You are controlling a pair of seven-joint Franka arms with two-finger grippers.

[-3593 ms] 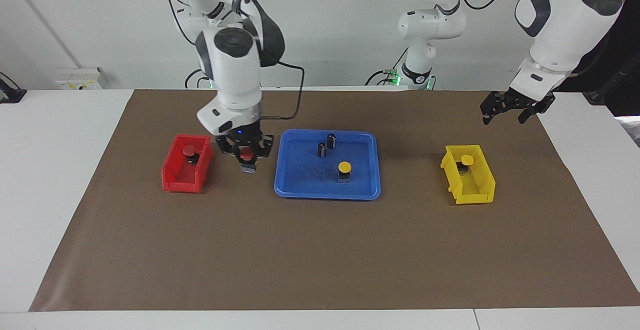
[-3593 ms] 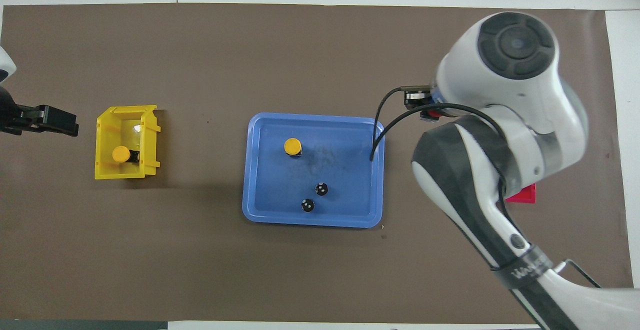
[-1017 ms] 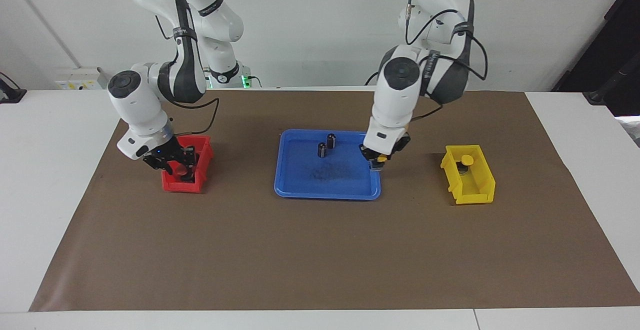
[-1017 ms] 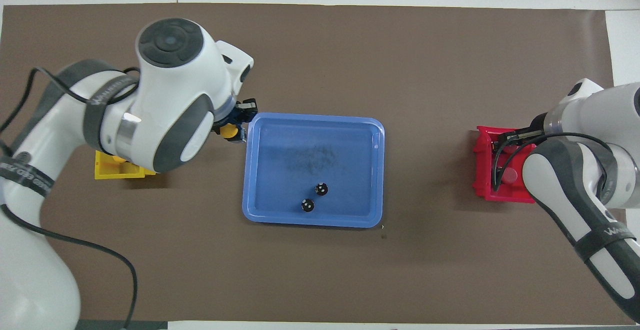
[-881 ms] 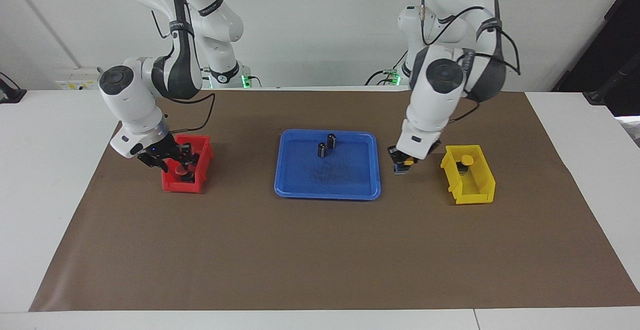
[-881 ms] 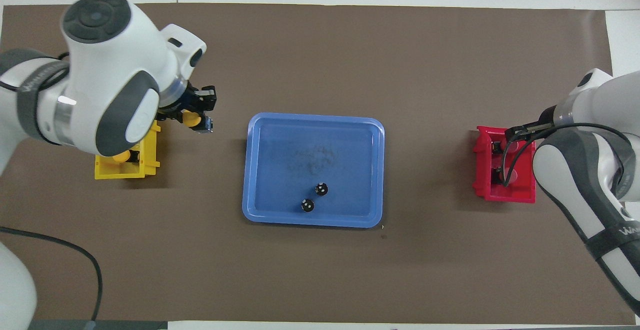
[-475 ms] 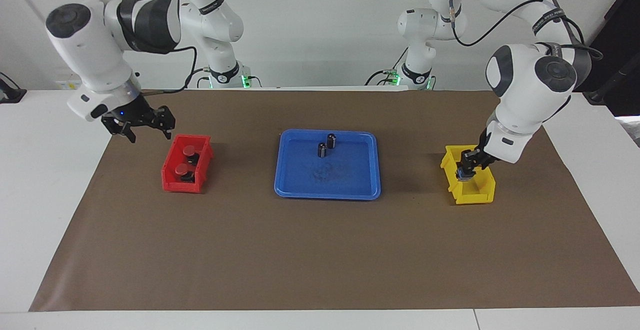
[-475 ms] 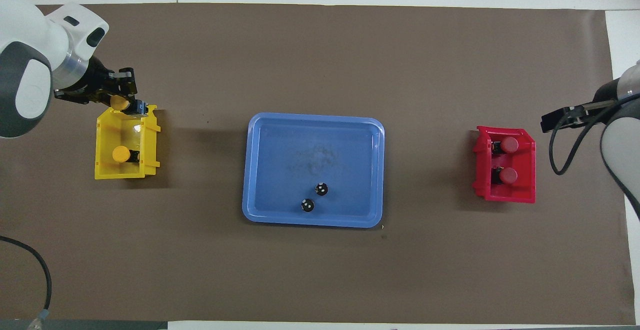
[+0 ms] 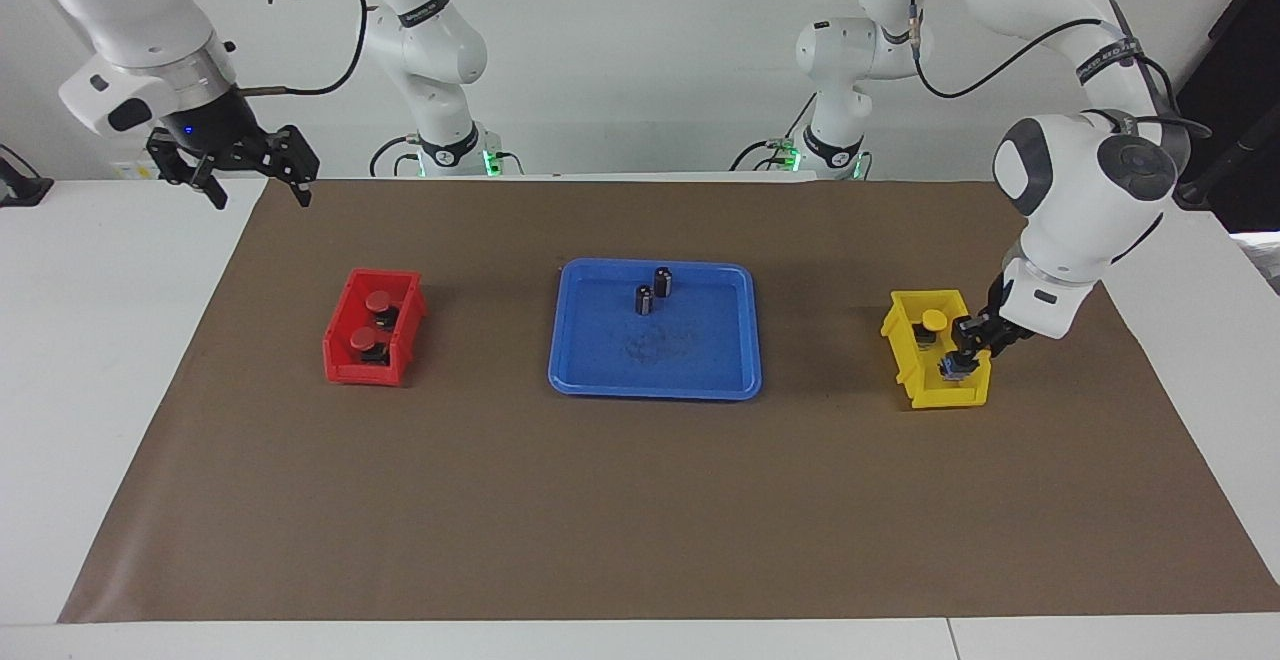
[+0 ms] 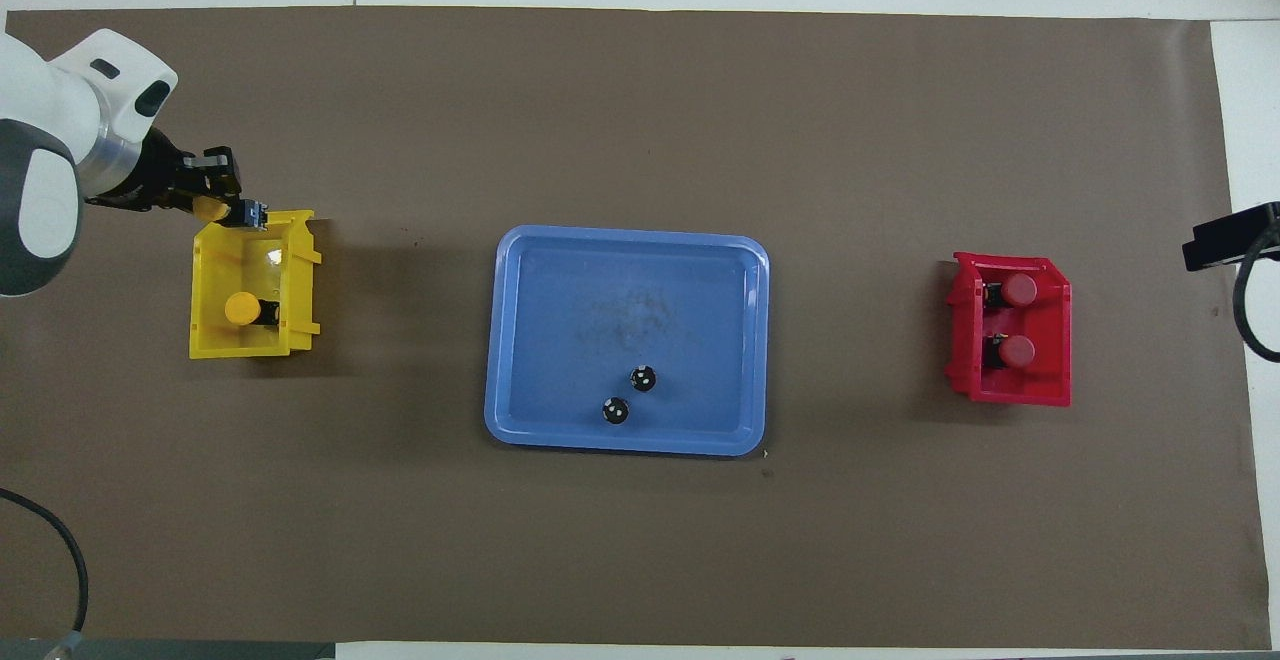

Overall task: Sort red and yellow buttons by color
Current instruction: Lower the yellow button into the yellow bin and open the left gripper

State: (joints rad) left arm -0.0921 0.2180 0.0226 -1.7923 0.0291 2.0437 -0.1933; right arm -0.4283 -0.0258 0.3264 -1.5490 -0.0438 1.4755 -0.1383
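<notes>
Lowering the held yellow button point(image 9: 955, 364) fully inside the yellow bin point(image 9: 930, 392) before release is the sound procedure, judged from the left gripper point(image 9: 966, 348), whose fingers are clamped on that button over the bin's part farther from the robots than the resting yellow button point(image 9: 932, 320). The right gripper point(image 9: 232, 166) waits with fingers spread and empty, raised well clear of the red bin point(image 9: 345, 365), where both red buttons point(image 9: 370, 320) sit. The overhead view exposes the held button's yellow cap point(image 10: 210, 208); the facing view alone shows its height against the bin.
</notes>
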